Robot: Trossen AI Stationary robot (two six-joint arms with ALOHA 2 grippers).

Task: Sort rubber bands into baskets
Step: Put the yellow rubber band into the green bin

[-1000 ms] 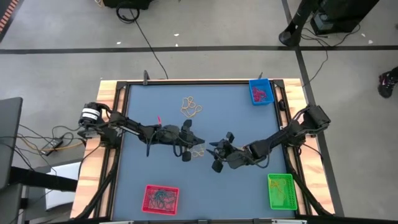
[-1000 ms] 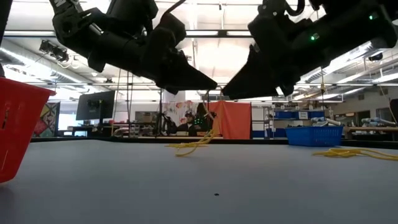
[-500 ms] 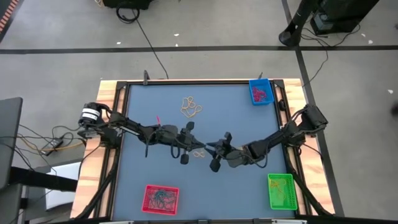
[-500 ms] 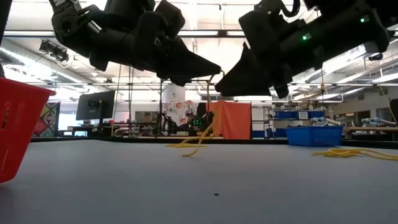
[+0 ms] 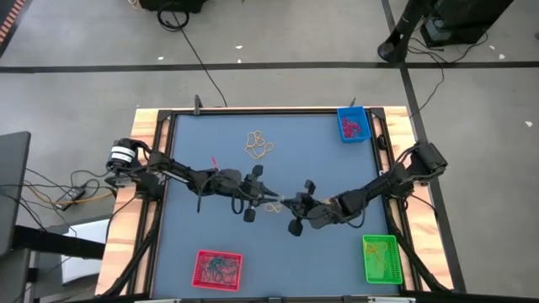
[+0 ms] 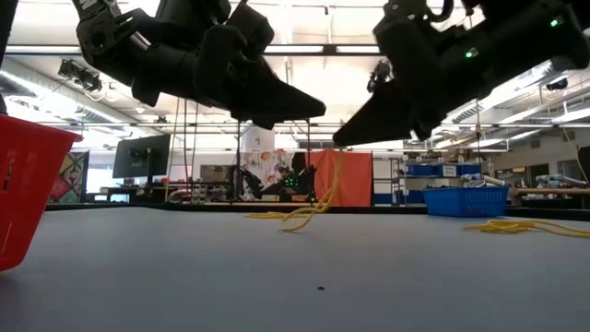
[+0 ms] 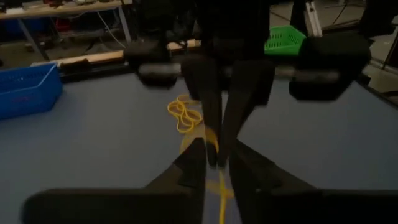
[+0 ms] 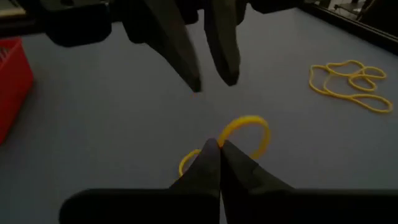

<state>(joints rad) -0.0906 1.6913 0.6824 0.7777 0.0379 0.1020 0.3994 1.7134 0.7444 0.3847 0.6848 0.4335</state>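
Closed up within the last second: right claw (image 8: 219,146), now clenched on a thin yellow rubber band (image 8: 249,127), while left claw (image 8: 213,84), clenched a second ago, now with fingers parted and released, tips just beyond the band. Both met nose to nose near the middle of the blue-grey surface (image 5: 210,135), well apart from the bright green slatted plastic basket (image 5: 365,261) and inward from it. Pinched near its middle, by the look of the right wrist view, with a loop showing either side of the fingertips; in the low view, trailing down from the claw with its lower end on the surface. Long axis roughly across the line joining the two claws. Probably bound for the green basket, which seems to hold yellowish bands already; green basket on the right arm's own side, so right claw the nearer one and the carry a swing back and outward. Counted: two claws; one band in the grip, as far as can be told; three baskets, the green one, a blue slatted plastic basket (image 5: 339,126) along the same edge at the far corner, a red slatted plastic basket (image 5: 219,252) across the surface on the left arm's side; two loose heaps of yellow rubber bands (image 5: 259,143), one far from the green basket and one under the right arm, loops too tangled to number.
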